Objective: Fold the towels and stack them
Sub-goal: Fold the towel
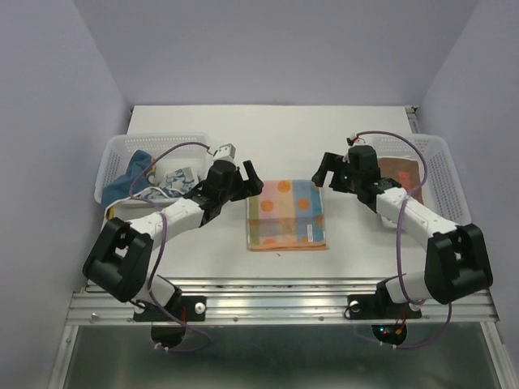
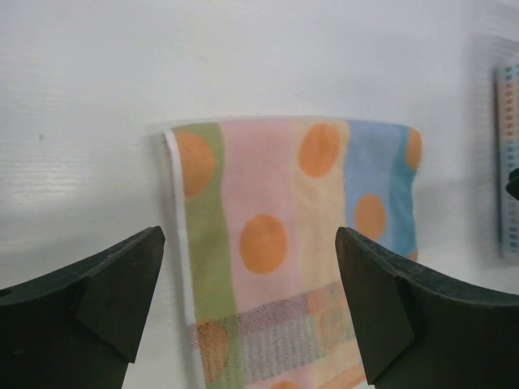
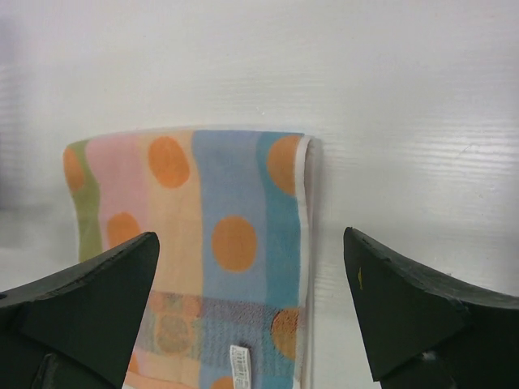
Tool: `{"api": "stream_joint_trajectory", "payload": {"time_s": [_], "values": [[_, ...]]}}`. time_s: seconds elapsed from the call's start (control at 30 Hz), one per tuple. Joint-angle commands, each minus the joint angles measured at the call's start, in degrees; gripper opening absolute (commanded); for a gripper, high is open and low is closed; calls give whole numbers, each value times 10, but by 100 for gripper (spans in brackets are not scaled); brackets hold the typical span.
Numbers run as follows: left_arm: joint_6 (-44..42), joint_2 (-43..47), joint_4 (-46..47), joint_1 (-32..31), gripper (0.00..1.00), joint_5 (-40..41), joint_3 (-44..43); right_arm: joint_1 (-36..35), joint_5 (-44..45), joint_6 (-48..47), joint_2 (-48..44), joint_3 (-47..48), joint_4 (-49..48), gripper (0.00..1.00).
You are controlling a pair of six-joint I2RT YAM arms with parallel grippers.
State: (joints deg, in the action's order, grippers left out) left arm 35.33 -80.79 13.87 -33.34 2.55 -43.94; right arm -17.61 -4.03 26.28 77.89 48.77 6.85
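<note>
The spotted towel (image 1: 287, 214) lies flat on the white surface (image 1: 268, 130), and it looks folded already, with a rounded fold line along its far side. The left claw (image 1: 246, 178) hangs just beside the far left corner of this towel, and the right claw (image 1: 327, 172) just beside the far right corner. Both are opened wide and hold nothing; the wrist views show only cloth and bare surface between the fingers.

To the left of the towel stands a basket (image 1: 112, 154) with unfolded towels (image 1: 142, 170) in a heap. To its right a second basket (image 1: 444, 166) holds a brown towel (image 1: 401, 172).

I judge that another fold, or a move to the stack, comes next. The danger is in the grasp: if a claw pinches only the upper layer at a corner, the fold will open when lifted. If the two arms do not travel together, the towel will be dragged crooked and its edges will not meet.
</note>
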Motion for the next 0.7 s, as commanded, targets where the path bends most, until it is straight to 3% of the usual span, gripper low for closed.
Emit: {"api": "stream_joint_trajectory", "payload": {"time_s": [0.0,0.17,0.27,0.43,0.6,0.67], "values": [[-45,-36,-5,27,99,-16,-46,-1,57,-59,59,73,16,100],[-59,-98,-2,46,95,-44,-67,-1,64,-88,132,117,26,100],[-64,-126,-1,55,89,-61,-87,-1,51,-103,176,146,26,95],[-74,-187,-12,71,74,-80,-126,-1,63,-115,226,177,29,72],[-80,-210,-12,79,71,-71,-137,0,80,-115,254,189,26,52],[-83,-219,-15,81,69,-71,-143,-1,82,-116,267,193,27,49]]}}
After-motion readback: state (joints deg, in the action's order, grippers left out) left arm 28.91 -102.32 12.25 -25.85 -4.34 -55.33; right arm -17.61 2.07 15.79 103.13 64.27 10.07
